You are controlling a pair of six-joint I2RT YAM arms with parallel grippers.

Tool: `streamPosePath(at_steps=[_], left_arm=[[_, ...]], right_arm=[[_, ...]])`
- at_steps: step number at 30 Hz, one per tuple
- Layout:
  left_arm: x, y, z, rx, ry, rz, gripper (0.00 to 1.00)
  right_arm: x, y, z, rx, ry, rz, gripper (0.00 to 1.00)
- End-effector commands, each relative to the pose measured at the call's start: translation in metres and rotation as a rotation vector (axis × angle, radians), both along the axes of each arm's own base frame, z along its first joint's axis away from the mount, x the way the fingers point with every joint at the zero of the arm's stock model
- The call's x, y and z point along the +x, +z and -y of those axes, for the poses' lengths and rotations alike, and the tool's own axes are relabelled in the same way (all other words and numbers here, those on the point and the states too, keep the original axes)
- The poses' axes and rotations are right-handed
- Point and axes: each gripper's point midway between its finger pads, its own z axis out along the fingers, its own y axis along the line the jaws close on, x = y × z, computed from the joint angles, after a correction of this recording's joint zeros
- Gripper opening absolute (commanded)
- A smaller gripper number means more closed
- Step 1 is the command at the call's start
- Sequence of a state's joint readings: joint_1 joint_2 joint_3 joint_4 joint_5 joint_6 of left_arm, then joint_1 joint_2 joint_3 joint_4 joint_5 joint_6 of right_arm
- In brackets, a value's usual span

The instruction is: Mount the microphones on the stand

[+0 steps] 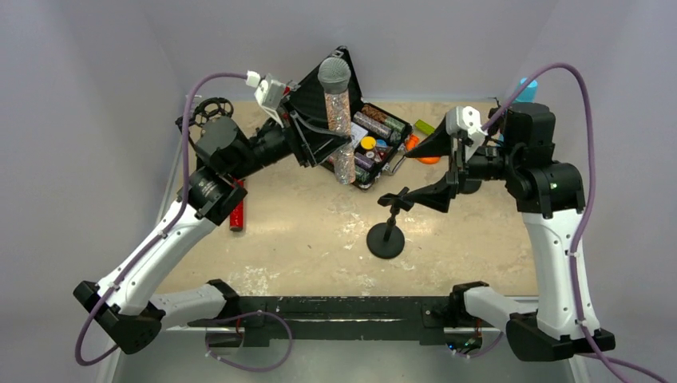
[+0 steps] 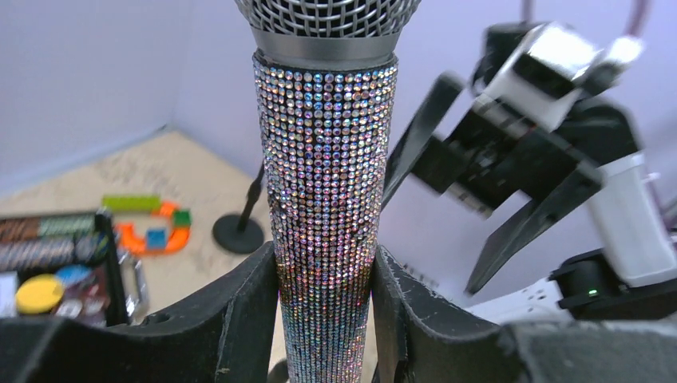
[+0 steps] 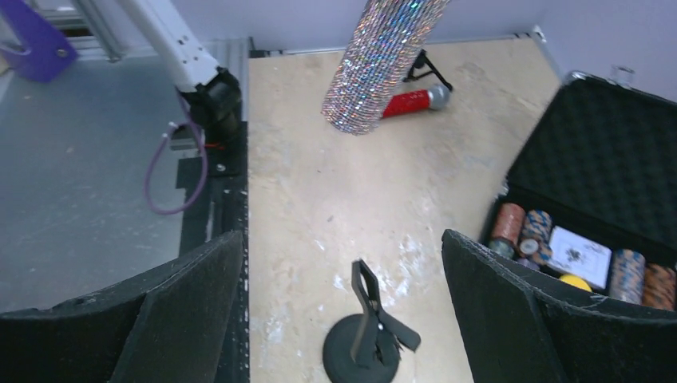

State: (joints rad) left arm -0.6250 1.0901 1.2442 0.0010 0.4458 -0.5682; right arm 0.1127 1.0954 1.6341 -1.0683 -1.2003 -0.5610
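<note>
My left gripper [image 1: 338, 134] is shut on the glittery silver microphone [image 1: 342, 120] and holds it upright in the air over the table's back, grey mesh head up. In the left wrist view both fingers [image 2: 239, 311] press its body [image 2: 326, 199]. The black stand [image 1: 386, 238], with a round base and a clip on top, stands mid-table. My right gripper [image 1: 409, 174] is open and empty high above the table. The red microphone [image 1: 236, 209] lies flat at the left, also in the right wrist view [image 3: 411, 101]. A light blue thing [image 1: 527, 88] peeks from behind the right arm.
An open black case [image 1: 319, 104] with poker chips [image 1: 375, 128] stands at the back centre. Orange and green toy pieces [image 1: 427, 152] lie beside it. A black ring-shaped holder [image 1: 211, 108] sits at the back left. Grey walls close in the table.
</note>
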Motion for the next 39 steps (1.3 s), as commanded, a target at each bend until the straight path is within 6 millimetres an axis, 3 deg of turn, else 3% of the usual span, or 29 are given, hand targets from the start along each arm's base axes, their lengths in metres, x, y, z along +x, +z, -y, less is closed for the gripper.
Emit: streamPosePath(at_steps=[1, 8, 16, 19, 22, 25, 26, 29, 31, 33, 39], left_arm=[[-0.018, 0.083, 0.021, -0.173, -0.07, 0.142, 0.0], [-0.021, 0.095, 0.053, -0.213, -0.096, 0.149, 0.0], [-0.021, 0.091, 0.071, -0.239, -0.123, 0.136, 0.0], [-0.024, 0.091, 0.076, -0.249, -0.14, 0.127, 0.0], [-0.023, 0.086, 0.079, -0.253, -0.146, 0.111, 0.0], [-0.025, 0.084, 0.077, -0.256, -0.147, 0.1, 0.01], [-0.027, 0.085, 0.075, -0.258, -0.148, 0.093, 0.1], [-0.03, 0.087, 0.069, -0.261, -0.153, 0.074, 0.49], [-0.031, 0.09, 0.063, -0.271, -0.158, 0.07, 0.65], [-0.032, 0.094, 0.059, -0.27, -0.184, 0.065, 0.7], [-0.044, 0.1, 0.069, -0.224, -0.314, 0.064, 0.71]], right_arm=[[-0.007, 0.028, -0.027, 0.105, 0.106, -0.059, 0.97], [0.003, 0.043, -0.048, 0.189, 0.153, -0.158, 0.96], [0.003, 0.027, -0.063, 0.236, 0.207, -0.322, 0.84], [0.007, 0.022, -0.066, 0.237, 0.205, -0.355, 0.68], [0.006, 0.02, -0.066, 0.237, 0.211, -0.361, 0.37], [0.003, 0.017, -0.065, 0.237, 0.219, -0.359, 0.17], [0.001, 0.016, -0.064, 0.237, 0.221, -0.355, 0.13], [-0.002, 0.01, -0.063, 0.228, 0.235, -0.341, 0.05], [-0.005, 0.007, -0.063, 0.22, 0.252, -0.328, 0.02], [-0.008, 0.004, -0.063, 0.214, 0.265, -0.32, 0.01], [-0.008, -0.002, -0.064, 0.2, 0.277, -0.317, 0.0]])
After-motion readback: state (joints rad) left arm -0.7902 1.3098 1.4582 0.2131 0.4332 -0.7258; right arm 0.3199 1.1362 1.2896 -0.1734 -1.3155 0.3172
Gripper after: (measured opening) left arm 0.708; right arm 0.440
